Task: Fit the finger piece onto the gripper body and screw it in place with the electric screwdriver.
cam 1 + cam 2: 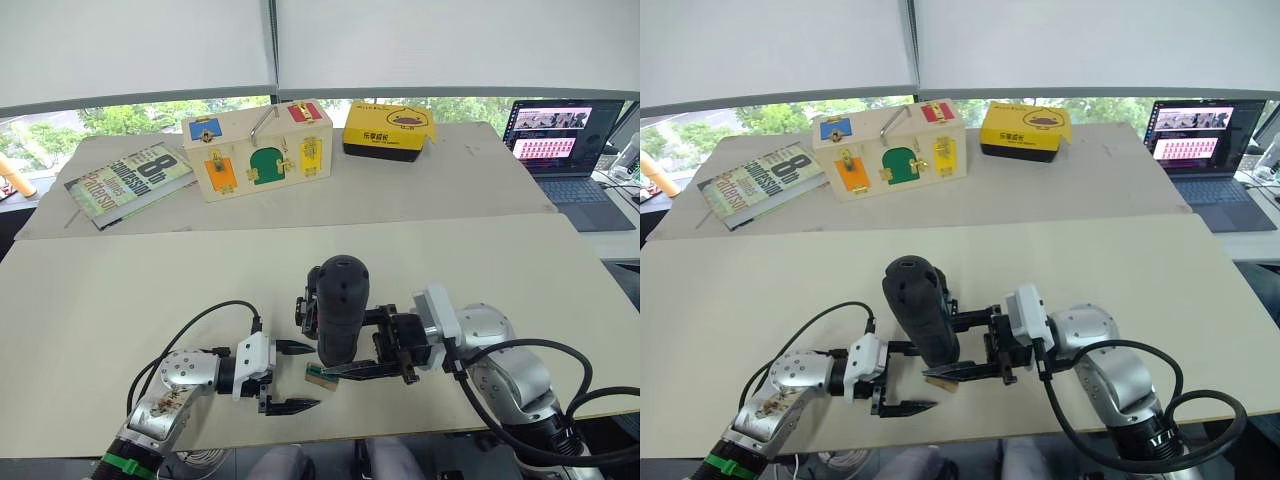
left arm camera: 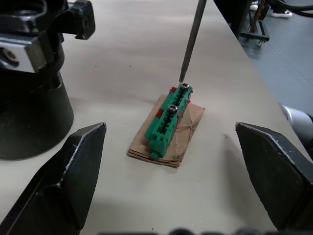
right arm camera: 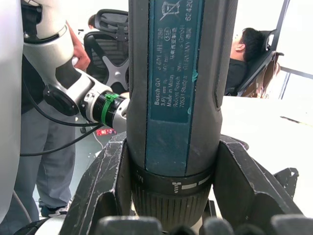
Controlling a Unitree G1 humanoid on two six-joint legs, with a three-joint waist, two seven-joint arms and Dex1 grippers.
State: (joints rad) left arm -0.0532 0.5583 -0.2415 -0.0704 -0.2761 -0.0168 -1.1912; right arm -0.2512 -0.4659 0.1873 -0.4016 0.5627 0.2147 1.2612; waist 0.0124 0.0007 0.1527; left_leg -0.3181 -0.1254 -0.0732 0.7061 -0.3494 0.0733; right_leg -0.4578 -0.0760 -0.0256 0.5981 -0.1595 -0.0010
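Observation:
My right gripper (image 1: 338, 345) is shut on the electric screwdriver (image 1: 340, 305), a thick dark cylinder held upright; the right wrist view shows its fingers (image 3: 107, 186) clamped on both sides of its labelled barrel (image 3: 173, 98). Its thin metal bit (image 2: 191, 39) comes down onto a screw head in a small green block on a brown tray (image 2: 168, 125). Just behind the screwdriver stands the gripper body (image 2: 29, 98), a chunky black block with a round base, also seen as (image 1: 305, 303). My left gripper (image 1: 312, 376) is open, with its fingers either side of the tray. The finger piece is out of view.
At the back of the table sit a wooden lock box (image 1: 258, 150), a yellow box (image 1: 390, 128) and a book (image 1: 125, 180). A laptop (image 1: 560, 140) is at the far right. The near table edge runs just below both grippers. A seated person (image 3: 244, 54) is off to the left.

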